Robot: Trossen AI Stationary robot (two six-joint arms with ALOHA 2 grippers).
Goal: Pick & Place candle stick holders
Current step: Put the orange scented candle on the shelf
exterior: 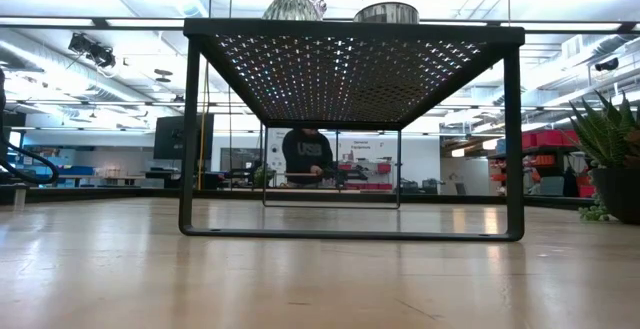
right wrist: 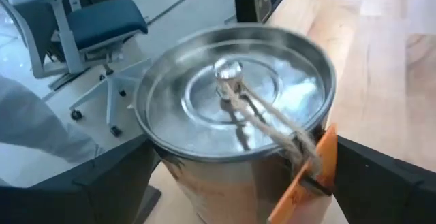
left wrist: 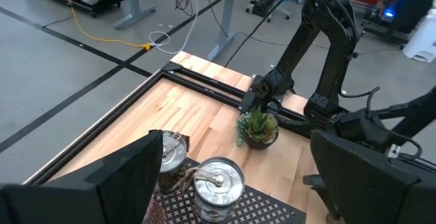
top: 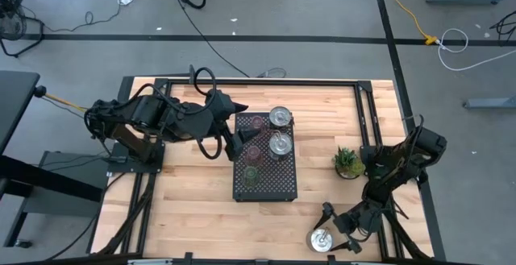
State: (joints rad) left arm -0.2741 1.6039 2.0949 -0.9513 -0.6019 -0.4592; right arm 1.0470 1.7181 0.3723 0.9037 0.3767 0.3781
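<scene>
A black perforated tray (top: 264, 186) stands mid-table on legs (exterior: 190, 139). On it stand two silver holders (top: 279, 118) (top: 280, 144) and three tinted glass ones (top: 258, 122) (top: 254, 152) (top: 250, 173). My left gripper (top: 234, 140) hovers open and empty over the tray's left side; its wrist view shows the two silver holders (left wrist: 218, 183) (left wrist: 170, 152). A third silver holder (top: 321, 239) stands near the table's near right edge. My right gripper (top: 337, 231) is open, with its fingers on either side of this holder (right wrist: 235, 108), which carries an orange tag (right wrist: 306, 183).
A small potted plant (top: 348, 163) stands to the right of the tray, between it and my right arm's base (top: 395, 160). A person (exterior: 308, 154) shows in the room beyond the table. Bare wood lies near of the tray (top: 201, 217).
</scene>
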